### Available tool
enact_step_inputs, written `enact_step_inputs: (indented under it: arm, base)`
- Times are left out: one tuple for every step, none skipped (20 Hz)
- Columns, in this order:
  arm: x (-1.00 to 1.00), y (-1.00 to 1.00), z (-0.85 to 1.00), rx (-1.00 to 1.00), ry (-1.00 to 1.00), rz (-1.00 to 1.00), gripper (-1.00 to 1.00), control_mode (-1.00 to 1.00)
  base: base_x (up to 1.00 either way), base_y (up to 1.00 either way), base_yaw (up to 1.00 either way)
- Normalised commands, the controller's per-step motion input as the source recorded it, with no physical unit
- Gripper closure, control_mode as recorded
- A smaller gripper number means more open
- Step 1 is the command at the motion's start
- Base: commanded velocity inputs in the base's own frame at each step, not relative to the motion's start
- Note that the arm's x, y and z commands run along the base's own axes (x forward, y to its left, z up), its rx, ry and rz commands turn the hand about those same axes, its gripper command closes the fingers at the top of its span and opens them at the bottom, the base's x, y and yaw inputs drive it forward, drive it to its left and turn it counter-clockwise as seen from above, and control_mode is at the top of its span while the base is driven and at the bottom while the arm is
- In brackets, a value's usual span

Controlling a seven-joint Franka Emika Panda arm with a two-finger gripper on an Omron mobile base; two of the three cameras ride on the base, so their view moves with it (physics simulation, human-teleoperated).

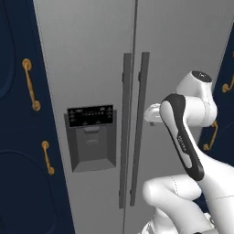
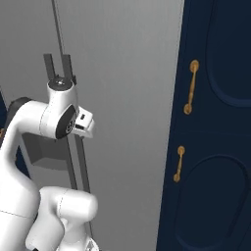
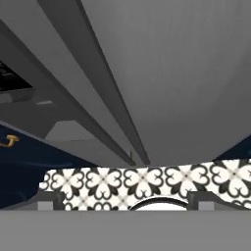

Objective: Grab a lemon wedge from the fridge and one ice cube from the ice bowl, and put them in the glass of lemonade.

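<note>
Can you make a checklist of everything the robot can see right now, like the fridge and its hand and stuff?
Surface: patterned black-and-white floor tiles below the fridge.
Job's things: fridge with both doors closed; dark handles side by side; black dispenser panel on the left door.
Clutter: nothing seen.
End effector: end effector open, holding nothing, pointed down at the floor, close to the fridge front.
Cables: nothing seen.
Surroundings: navy cabinets with gold handles on both sides of the fridge.
</note>
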Motion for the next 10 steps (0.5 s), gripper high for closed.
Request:
enact_step_inputs:
  arm:
    - [0.00, 0.00, 0.00, 0.00, 0.00, 0.00, -1.00, 1.00]
    - [0.00, 0.00, 0.00, 0.00, 0.00, 0.00, -1.00, 1.00]
    - [0.00, 0.00, 0.00, 0.00, 0.00, 0.00, -1.00, 1.00]
    - [0.00, 0.00, 0.00, 0.00, 0.00, 0.00, -1.00, 1.00]
    - [0.00, 0.00, 0.00, 0.00, 0.00, 0.00, -1.00, 1.00]
    - [0.00, 0.00, 0.00, 0.00, 0.00, 0.00, -1.00, 1.00]
    - [0.00, 0.00, 0.00, 0.00, 0.00, 0.00, -1.00, 1.00]
    - [0.00, 0.00, 0.00, 0.00, 0.00, 0.00, -1.00, 1.00]
    - [0.00, 0.00, 0.00, 0.00, 0.00, 0.00, -1.00, 1.00]
    - [0.00, 0.00, 0.00, 0.00, 0.00, 0.00, -1.00, 1.00]
  base:
    - [-0.33, 0.24, -0.10]
    - [-0.34, 0.29, -0.07]
    - [-0.27, 0.39, -0.05]
    - [-0.20, 0.44, -0.03]
    - [-0.02, 0.50, 0.00]
    - [-0.02, 0.54, 0.00]
    - [-0.06, 0.51, 0.00]
    - [-0.13, 0.42, 0.00]
    - [-0.19, 0.39, 0.00]
    - [-0.21, 0.40, 0.00]
